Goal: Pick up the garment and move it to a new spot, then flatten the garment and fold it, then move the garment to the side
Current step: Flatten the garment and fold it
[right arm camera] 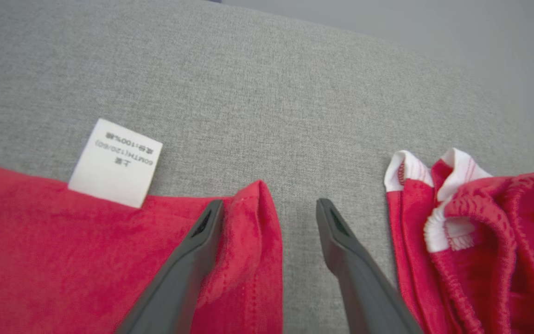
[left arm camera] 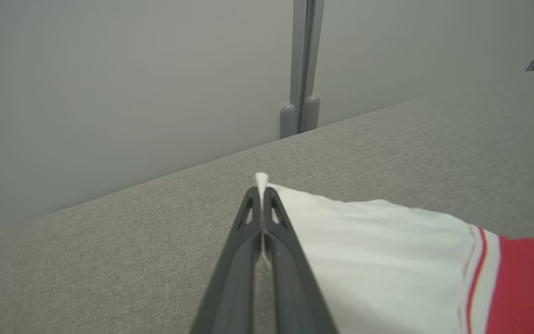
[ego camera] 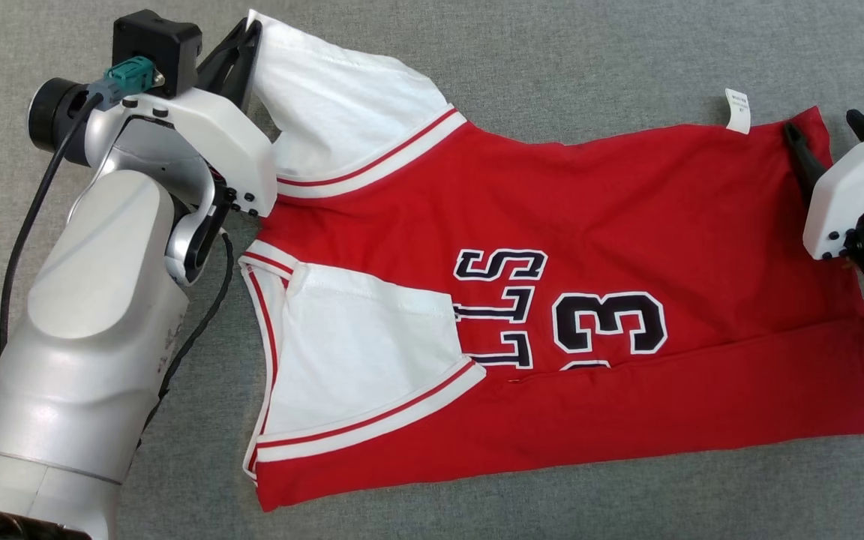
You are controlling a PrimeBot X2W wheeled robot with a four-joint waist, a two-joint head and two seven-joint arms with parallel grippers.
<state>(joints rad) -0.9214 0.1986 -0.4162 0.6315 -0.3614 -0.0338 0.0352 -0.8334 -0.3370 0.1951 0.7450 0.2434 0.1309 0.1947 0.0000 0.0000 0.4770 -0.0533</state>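
Head view shows the red jersey (ego camera: 627,217) with white sleeves and black lettering lying flat on the grey fabric counter (ego camera: 552,67), left gripper (ego camera: 250,31) pinching its far sleeve tip, right gripper (ego camera: 824,124) spread astride its hem corner.

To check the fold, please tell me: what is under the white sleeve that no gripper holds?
The white sleeve lies on the jersey's red front. It covers part of the dark lettering; those letters cannot be read.
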